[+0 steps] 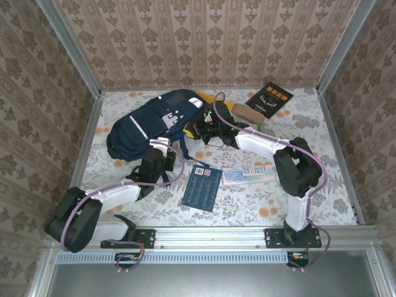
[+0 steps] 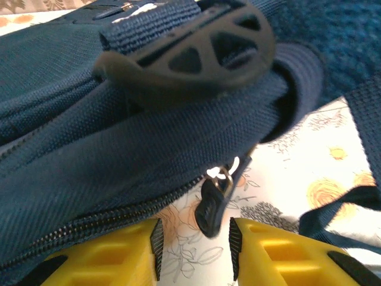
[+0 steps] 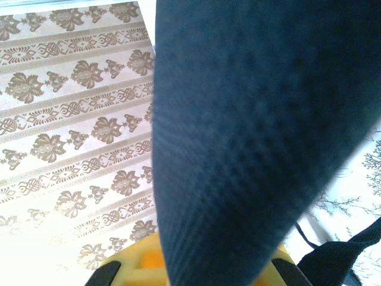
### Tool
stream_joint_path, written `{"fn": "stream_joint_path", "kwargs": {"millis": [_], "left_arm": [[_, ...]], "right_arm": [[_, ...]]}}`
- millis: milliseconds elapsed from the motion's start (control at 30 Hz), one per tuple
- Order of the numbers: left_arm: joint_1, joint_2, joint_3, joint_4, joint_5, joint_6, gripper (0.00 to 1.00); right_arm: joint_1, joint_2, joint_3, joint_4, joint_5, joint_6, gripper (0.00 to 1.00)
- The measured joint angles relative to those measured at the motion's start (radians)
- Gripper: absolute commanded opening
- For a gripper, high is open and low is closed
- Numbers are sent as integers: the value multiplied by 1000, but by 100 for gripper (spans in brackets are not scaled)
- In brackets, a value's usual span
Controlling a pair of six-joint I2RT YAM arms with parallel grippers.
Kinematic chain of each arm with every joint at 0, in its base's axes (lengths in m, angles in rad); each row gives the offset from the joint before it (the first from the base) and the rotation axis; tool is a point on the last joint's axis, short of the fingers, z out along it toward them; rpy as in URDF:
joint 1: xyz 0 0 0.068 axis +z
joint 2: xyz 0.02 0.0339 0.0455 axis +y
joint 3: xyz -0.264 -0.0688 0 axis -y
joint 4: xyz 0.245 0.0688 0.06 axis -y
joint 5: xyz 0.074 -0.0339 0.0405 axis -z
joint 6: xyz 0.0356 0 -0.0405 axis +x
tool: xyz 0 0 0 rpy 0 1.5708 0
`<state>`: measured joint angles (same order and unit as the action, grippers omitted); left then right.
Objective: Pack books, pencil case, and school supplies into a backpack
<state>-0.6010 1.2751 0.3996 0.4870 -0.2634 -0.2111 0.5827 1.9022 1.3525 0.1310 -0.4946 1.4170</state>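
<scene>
Your left gripper (image 2: 193, 241) is spread around the zipper pull (image 2: 211, 208) of the backpack (image 1: 151, 124), which lies far-left on the desk (image 1: 322, 185). Backpack fabric hides your right gripper (image 1: 207, 131), so I cannot tell its grip.

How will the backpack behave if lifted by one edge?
Likely floppy: the backpack lies slumped and flat, so it should sag from the gripped point. Its woven fabric looks rough, probably not slippery. The loose strap may drag along the table.

Blurred backpack (image 3: 250, 131) fabric covers the right tool (image 3: 196, 269), leaving its grip unreadable. The left tool's (image 2: 193, 243) 2 fingers are cut off at the bottom edge.
</scene>
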Motion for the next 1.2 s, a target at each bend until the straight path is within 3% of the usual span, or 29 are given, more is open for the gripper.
{"fn": "stream_joint_path", "kwargs": {"millis": [267, 367, 433, 633, 867, 1200], "left_arm": [[0, 78, 34, 32, -68, 25, 32], [2, 101, 43, 44, -87, 32, 18], [7, 114, 49, 49, -93, 38, 0], [7, 90, 48, 39, -101, 47, 0], [19, -71, 18, -61, -101, 9, 0], [139, -244, -23, -277, -50, -67, 0]], "right_arm": [[3, -2, 0, 0, 1, 0, 0], [5, -3, 0, 0, 1, 0, 0], [5, -3, 0, 0, 1, 0, 0], [7, -6, 0, 0, 1, 0, 0], [-1, -23, -8, 0, 0, -5, 0], [-9, -32, -49, 10, -10, -23, 0]]}}
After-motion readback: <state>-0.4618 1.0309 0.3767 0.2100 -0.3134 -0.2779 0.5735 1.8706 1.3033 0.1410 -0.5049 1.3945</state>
